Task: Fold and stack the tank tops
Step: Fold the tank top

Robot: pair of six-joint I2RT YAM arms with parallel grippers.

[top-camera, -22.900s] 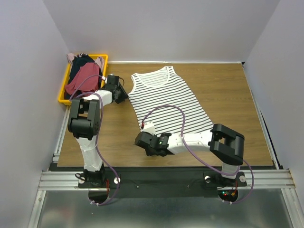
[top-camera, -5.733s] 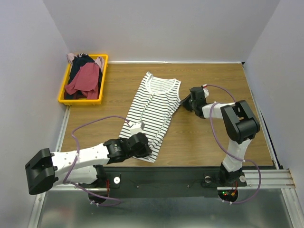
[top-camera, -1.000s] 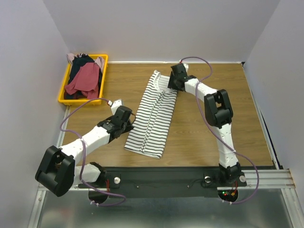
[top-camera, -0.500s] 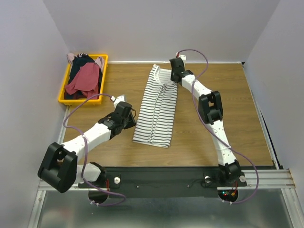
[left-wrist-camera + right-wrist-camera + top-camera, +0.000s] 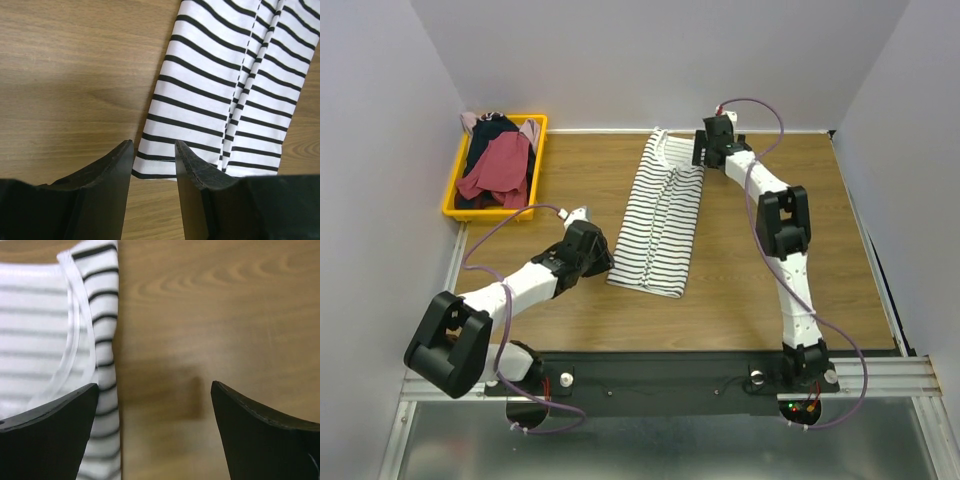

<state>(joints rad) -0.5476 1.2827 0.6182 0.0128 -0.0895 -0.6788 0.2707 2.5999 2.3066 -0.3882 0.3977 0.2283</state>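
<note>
A white tank top with thin black stripes (image 5: 662, 212) lies on the table, folded lengthwise into a narrow strip, neckline toward the back wall. My left gripper (image 5: 600, 262) hovers open at the strip's near left corner (image 5: 155, 162), nothing between its fingers. At the strip's far right shoulder my right gripper (image 5: 705, 153) stands wide open and empty, above bare wood beside the neckline edge (image 5: 97, 340). More tank tops (image 5: 495, 160), dark red, navy and pale pink, lie heaped in a yellow bin (image 5: 453, 208) at the back left.
The wooden table (image 5: 820, 246) is walled in by pale panels at the back and on both sides. A metal rail (image 5: 670, 378) runs along the near edge by the arm bases. Purple cables loop off both arms.
The folded striped top has slid right and toward the back wall. Both grippers have let go of it and opened; the right one has pulled off to the right.
</note>
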